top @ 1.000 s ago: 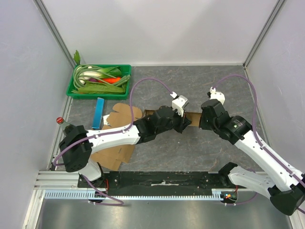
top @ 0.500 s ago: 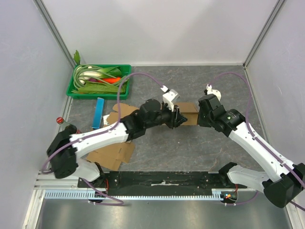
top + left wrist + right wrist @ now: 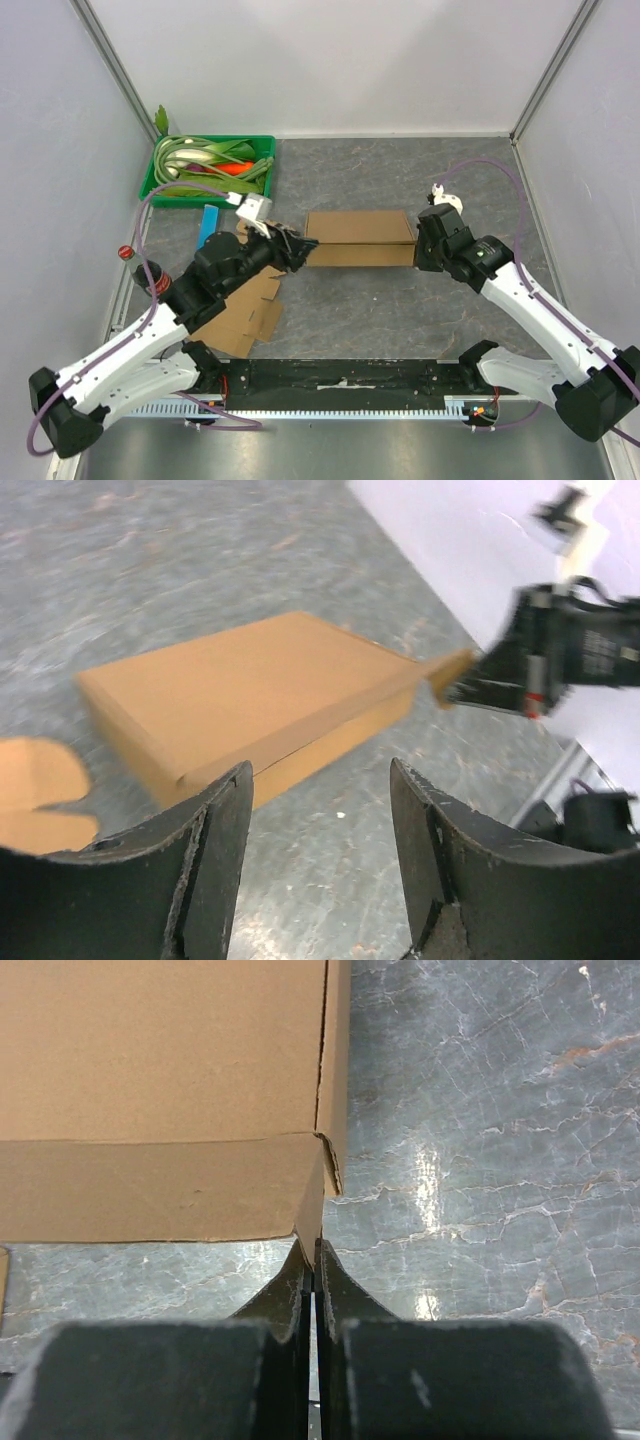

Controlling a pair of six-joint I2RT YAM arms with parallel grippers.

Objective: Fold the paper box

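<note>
Left pincer (image 3: 320, 780) agape, right pincer (image 3: 313, 1260) clamped

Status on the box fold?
Left gripper open, clear of the paper box. Right gripper shut on its right end. Box not closed up yet, front flap sticking out. Nothing blocking.

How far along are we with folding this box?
Partly done: the paper box sits on the table with its front flap not yet tucked in. In hand: the right gripper is shut at its right end, apparently pinching the corner edge; the left gripper hangs open, clear of the left end. Left: tuck that flap in, release, perhaps press that corner flush.
</note>
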